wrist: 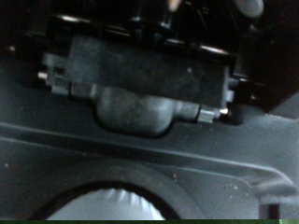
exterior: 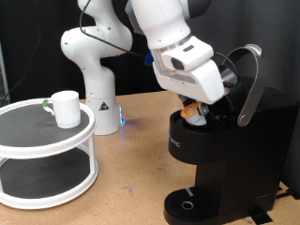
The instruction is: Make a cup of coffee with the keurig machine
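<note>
Tool [exterior: 199,105] sits low over the open pod chamber of the keurig machine [exterior: 220,150], at the exterior view's right. I see the machine's silver-trimmed lid [exterior: 251,80] raised behind the arm. A small pod with an orange top [exterior: 193,112] shows just under the tool, at the chamber mouth; the fingers most likely grip it, standing about half open. My wrist view is filled with dark machine housing [wrist: 140,84], blurred. The cup [exterior: 66,108] stands upright on the top tier of a round white two-tier stand [exterior: 47,150] on the desk [exterior: 131,187], well apart from the machine.
</note>
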Action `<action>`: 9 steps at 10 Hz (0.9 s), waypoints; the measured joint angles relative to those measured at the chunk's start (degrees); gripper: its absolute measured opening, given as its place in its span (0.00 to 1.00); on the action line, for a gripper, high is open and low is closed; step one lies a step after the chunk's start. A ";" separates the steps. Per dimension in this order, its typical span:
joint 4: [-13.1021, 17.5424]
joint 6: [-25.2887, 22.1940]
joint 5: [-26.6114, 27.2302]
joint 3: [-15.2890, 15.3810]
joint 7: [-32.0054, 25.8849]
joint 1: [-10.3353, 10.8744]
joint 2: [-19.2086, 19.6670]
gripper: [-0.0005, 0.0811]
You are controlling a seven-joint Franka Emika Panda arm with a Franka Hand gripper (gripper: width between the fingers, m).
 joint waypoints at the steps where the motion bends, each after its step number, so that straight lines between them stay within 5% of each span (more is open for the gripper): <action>1: 0.00 0.15 0.02 0.04 0.00 0.00 0.13 0.54; 4: -0.07 0.40 0.02 0.11 -0.06 0.00 0.58 0.55; 5: -0.11 0.40 0.02 0.11 -0.22 0.00 0.86 0.79; 6: -0.15 0.48 0.02 0.11 -0.43 0.00 1.05 0.79; 7: -0.19 0.54 0.03 0.11 -0.54 0.00 1.09 0.95; 9: -0.19 0.63 0.08 0.11 -0.58 0.00 1.09 0.98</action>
